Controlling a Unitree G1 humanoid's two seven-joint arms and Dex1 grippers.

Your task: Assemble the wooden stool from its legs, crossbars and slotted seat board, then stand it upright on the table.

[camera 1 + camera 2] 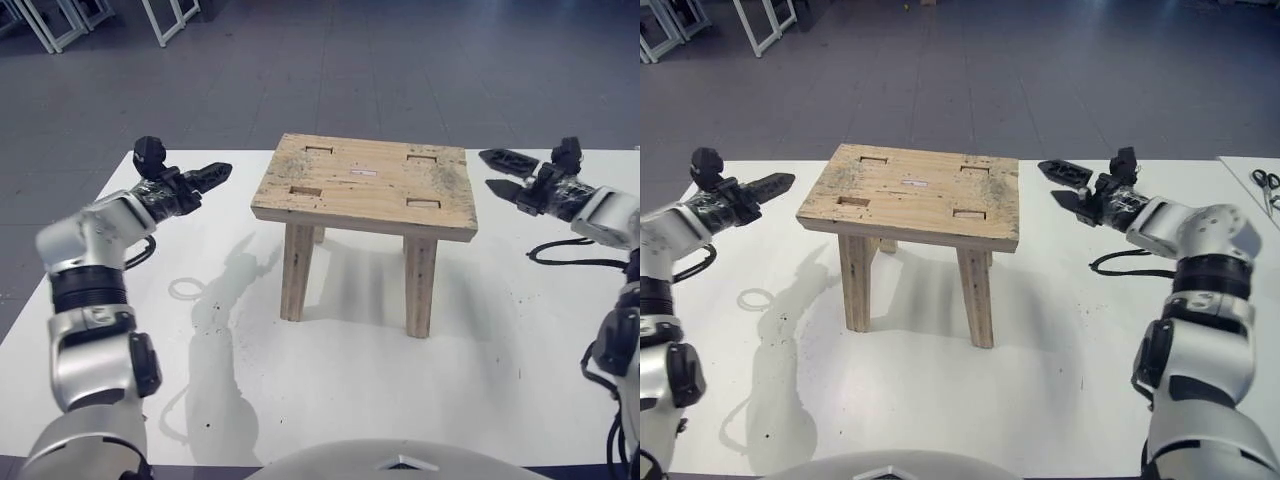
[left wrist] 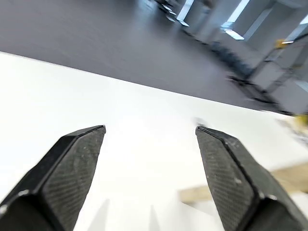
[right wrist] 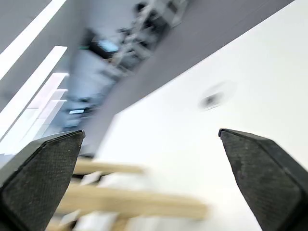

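The wooden stool (image 1: 365, 185) stands upright in the middle of the white table (image 1: 350, 400), slotted seat board on top and its legs (image 1: 297, 270) on the tabletop. My left gripper (image 1: 212, 174) hovers open to the left of the seat, apart from it. In the left wrist view its fingers (image 2: 72, 173) stand wide with nothing between them, and a corner of the stool (image 2: 288, 178) shows beyond. To the right of the seat my right gripper (image 1: 500, 173) hangs open and empty. The right wrist view shows the stool (image 3: 139, 202) blurred past that gripper (image 3: 151, 132).
A small ring-shaped shadow (image 1: 185, 289) lies on the table left of the stool. A black cable (image 1: 560, 260) loops by my right arm. Scissors (image 1: 1268, 185) lie on a neighbouring surface at far right. White metal frames (image 1: 165, 20) stand on the floor behind.
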